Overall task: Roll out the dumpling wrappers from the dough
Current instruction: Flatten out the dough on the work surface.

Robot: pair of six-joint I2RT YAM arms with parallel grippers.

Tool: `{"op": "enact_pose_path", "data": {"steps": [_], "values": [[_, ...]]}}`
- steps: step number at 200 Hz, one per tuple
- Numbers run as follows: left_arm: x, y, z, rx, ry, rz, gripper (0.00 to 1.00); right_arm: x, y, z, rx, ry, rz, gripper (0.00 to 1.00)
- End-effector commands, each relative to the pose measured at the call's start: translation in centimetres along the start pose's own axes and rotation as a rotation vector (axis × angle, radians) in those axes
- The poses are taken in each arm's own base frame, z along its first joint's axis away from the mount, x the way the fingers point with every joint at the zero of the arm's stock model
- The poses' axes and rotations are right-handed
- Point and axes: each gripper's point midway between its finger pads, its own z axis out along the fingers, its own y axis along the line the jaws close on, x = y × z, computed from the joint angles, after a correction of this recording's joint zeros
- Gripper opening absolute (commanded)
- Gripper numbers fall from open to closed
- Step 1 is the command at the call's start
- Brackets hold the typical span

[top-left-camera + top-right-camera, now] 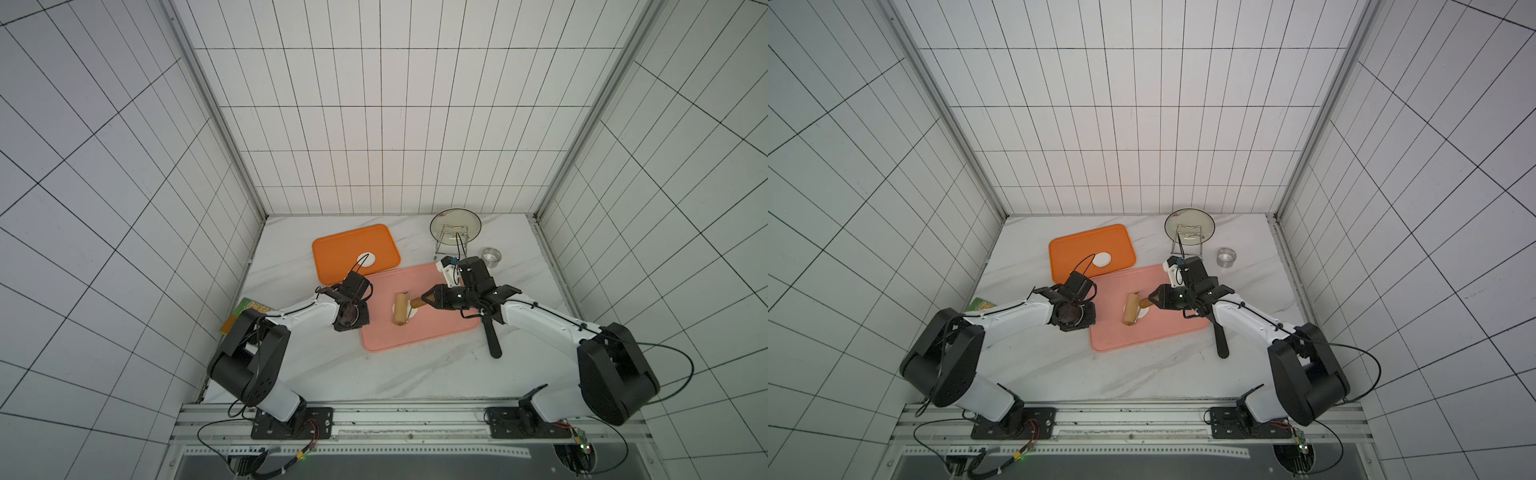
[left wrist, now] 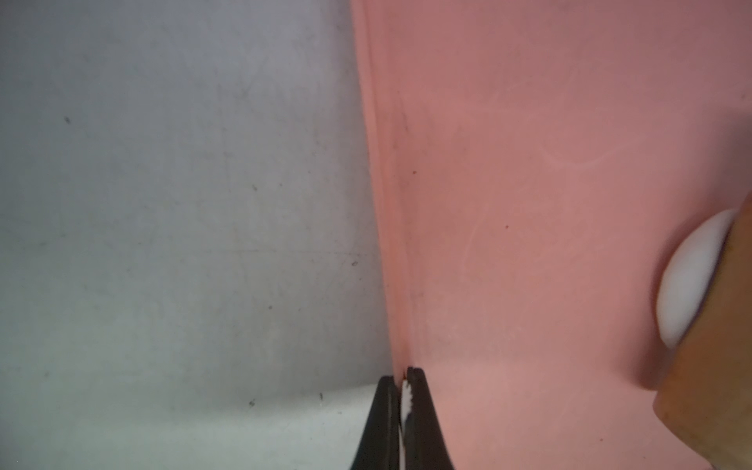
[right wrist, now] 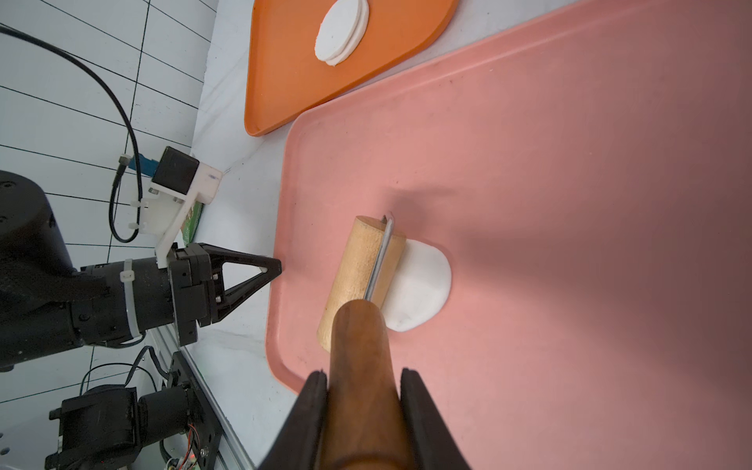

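The dough [image 3: 423,285] is a soft white oval on the pink tray [image 3: 569,162], partly under the wooden roller [image 3: 358,276]. My right gripper [image 3: 363,378] is shut on the roller's dark handle, and both top views show it at the tray's middle [image 1: 424,298]. My left gripper [image 3: 276,268] is shut, its tips at the pink tray's rim [image 2: 401,378]. The dumpling wrappers [image 3: 342,30], round white discs in a small stack, lie on the orange tray [image 3: 293,73] behind [image 1: 367,259].
A small steel ring [image 1: 491,255] stands right of the trays. A glass plate on a wire rack [image 1: 455,226] is at the back. A black-handled tool [image 1: 492,336] lies by the pink tray's right edge. A green packet [image 1: 249,311] lies at the left wall.
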Motion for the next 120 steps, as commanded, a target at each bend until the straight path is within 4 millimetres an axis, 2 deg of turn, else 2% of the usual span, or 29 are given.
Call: {"op": "enact_pose_path", "data": {"steps": [1,25,51,120], "values": [[0.9,0.0,0.5,0.021,0.029,0.006,0.0,6.8,-13.0,-2.7,0.537,0.155,0.117,0.0],[0.9,0.1,0.6,0.02,0.034,0.005,0.0,7.3,-13.7,-3.0,0.562,0.173,0.124,0.0],[0.9,-0.1,0.6,0.031,0.034,0.006,0.0,7.0,-13.6,-3.0,0.563,0.157,0.121,0.0],[1.7,-1.3,1.1,0.048,0.051,0.029,0.0,7.5,-11.1,0.9,0.486,0.184,0.108,0.0]]}}
